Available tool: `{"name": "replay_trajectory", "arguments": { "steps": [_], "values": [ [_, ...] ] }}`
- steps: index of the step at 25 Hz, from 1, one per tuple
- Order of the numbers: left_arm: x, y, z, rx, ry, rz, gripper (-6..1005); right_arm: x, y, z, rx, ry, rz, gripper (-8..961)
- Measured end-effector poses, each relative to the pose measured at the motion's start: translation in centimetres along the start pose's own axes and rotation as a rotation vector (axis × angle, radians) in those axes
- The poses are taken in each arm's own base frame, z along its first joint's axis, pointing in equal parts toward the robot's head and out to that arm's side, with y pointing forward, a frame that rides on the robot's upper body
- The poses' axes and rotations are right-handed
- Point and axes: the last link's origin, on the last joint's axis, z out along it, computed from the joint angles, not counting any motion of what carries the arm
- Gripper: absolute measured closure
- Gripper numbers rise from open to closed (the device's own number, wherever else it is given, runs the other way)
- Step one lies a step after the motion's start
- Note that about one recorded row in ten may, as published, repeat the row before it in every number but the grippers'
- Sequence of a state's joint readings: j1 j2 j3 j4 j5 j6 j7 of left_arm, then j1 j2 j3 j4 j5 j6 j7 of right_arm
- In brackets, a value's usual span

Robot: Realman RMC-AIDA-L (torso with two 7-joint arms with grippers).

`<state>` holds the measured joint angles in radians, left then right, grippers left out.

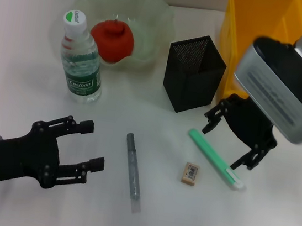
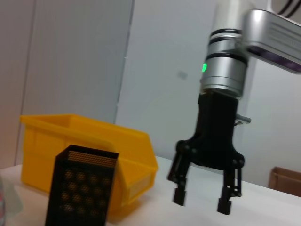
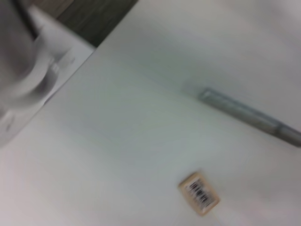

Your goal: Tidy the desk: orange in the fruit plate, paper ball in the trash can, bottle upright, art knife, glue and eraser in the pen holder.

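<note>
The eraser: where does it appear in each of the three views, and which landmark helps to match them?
Head view: the eraser lies on the table, between the grey pen and the green stick, near the open right pincer.
Left wrist view: not in it.
Right wrist view: the eraser shows with its barcode label up.
Shared landmark: the grey pen appears in the head and right wrist views.

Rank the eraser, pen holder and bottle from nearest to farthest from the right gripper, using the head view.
From the right gripper:
1. Eraser, on the table just below and to its left.
2. Pen holder, standing behind it, beside the trash can.
3. Bottle, upright on the far left side, before the fruit plate.
</note>
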<state>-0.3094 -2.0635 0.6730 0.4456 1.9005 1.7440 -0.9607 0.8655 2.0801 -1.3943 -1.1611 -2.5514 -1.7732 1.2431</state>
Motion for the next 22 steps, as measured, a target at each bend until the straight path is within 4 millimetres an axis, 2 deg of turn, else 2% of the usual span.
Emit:
{"name": "replay_trajectory", "arguments": {
  "steps": [1, 2, 9, 11, 22],
  "values": [
    [-0.1, 0.0, 0.1, 0.006, 0.006, -0.007, 183, 0.0, 0.1, 0.0, -0.008, 0.006, -0.109, 144],
    [-0.1, 0.0, 0.1, 0.006, 0.006, -0.007, 183, 0.0, 0.1, 0.0, -0.008, 0.006, -0.109, 144],
    [-0.1, 0.0, 0.1, 0.028, 0.030, -0.025, 183, 0.0, 0.8, 0.6, -0.054, 0.010, -0.483, 146],
    [0.2, -0.4, -0.4, 0.060, 0.050, -0.024, 183, -0.1, 0.9, 1.0, -0.071, 0.017, -0.564, 147],
    [0.4, -0.8, -0.5, 0.073, 0.053, -0.007, 183, 0.1, 1.7, 3.2, -0.132, 0.090, -0.837, 150]
  ]
}}
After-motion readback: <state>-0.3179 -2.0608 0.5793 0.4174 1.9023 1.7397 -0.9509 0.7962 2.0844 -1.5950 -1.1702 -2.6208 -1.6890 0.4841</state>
